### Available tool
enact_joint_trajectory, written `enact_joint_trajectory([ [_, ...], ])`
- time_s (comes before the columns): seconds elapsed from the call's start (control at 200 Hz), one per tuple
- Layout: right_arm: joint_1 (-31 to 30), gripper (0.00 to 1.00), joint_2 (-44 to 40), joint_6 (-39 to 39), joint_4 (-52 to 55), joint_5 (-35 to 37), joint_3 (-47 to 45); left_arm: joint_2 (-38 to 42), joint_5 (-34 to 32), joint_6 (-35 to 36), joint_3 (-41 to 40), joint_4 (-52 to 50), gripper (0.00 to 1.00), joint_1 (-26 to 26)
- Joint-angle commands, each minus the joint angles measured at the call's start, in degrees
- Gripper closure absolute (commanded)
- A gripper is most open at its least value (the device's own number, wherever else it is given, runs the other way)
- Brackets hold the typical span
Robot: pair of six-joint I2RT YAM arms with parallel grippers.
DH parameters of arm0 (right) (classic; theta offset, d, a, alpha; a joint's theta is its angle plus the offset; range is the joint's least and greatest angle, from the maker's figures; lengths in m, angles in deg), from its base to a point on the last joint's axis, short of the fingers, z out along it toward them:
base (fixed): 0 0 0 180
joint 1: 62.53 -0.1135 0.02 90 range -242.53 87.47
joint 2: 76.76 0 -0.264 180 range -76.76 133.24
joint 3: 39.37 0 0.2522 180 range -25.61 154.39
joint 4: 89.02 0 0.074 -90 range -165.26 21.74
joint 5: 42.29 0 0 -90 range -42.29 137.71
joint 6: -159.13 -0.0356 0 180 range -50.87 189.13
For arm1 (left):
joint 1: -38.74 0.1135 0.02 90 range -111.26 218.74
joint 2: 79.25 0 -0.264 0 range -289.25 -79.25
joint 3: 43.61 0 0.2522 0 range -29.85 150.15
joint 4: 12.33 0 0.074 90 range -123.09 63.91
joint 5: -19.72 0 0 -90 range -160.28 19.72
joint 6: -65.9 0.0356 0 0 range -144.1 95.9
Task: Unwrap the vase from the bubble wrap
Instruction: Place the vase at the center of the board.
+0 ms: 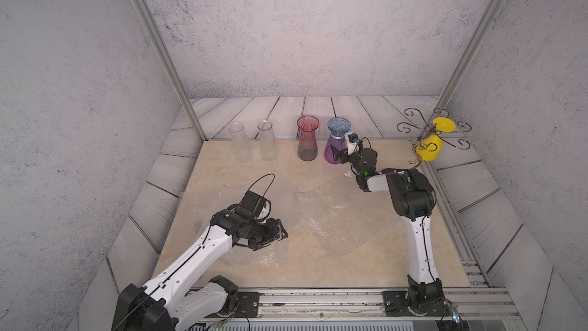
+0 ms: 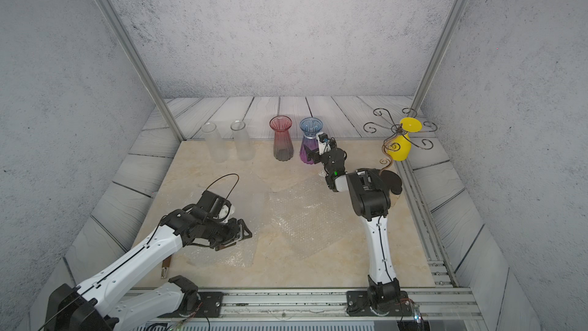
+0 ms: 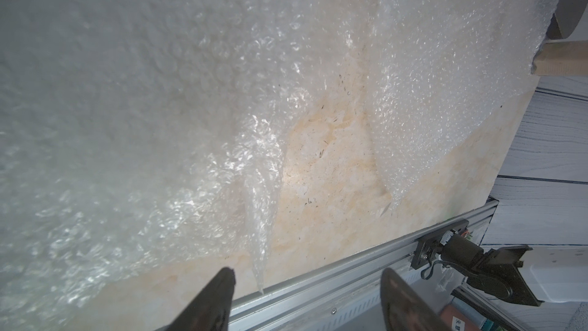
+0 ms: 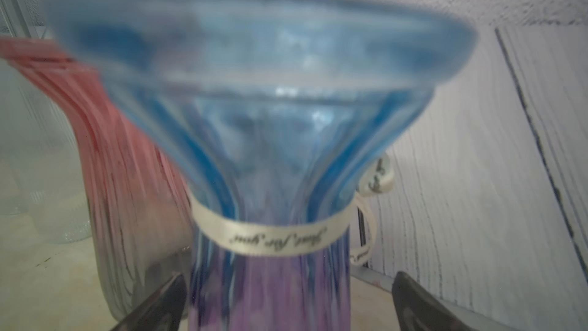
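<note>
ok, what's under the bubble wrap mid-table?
Only beige tabletop shows through the bubble wrap; it lies flat, no vase beneath. Its far corner, behind the right arm, is hidden.

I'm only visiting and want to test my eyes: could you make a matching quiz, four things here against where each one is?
1 red vase
2 blue vase
3 yellow vase
4 bubble wrap

A flat on the table
B in a wire stand
C inside the open right gripper
D beside a clear vase

Pairs: 1-D, 2-C, 3-B, 4-A
</note>
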Motion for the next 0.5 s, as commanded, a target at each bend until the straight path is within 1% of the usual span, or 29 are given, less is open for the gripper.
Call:
enact_joint_trajectory([
  [0.0,0.2,0.01,-9.4,-0.5,-1.7,-1.2,-2.7,0.0,-1.7,-0.9,1.2,-0.8,0.26,0.6],
  [0.185,-0.4,0.01,-17.7,-0.5,3.5,-1.9,-9.1,-0.1,-3.5,-0.8,1.8,-1.2,0.27,0.6],
  [0.28,-1.2,0.01,-24.1,-1.4,8.0,0.3,-14.2,0.1,-5.4,-0.4,2.3,-1.8,0.26,0.6],
  [0.335,-1.7,0.01,-28.5,-3.9,10.9,1.8,-17.4,0.6,-6.3,-0.1,2.5,-1.7,0.26,0.7],
  [0.41,-3.0,0.01,-35.1,-4.9,18.9,1.3,-20.2,1.7,-6.7,0.9,2.4,-0.6,0.26,0.6],
  [0.495,-5.6,0.01,-43.2,-4.9,33.7,5.8,-20.9,3.3,-8.0,2.2,1.9,0.9,0.26,0.6],
])
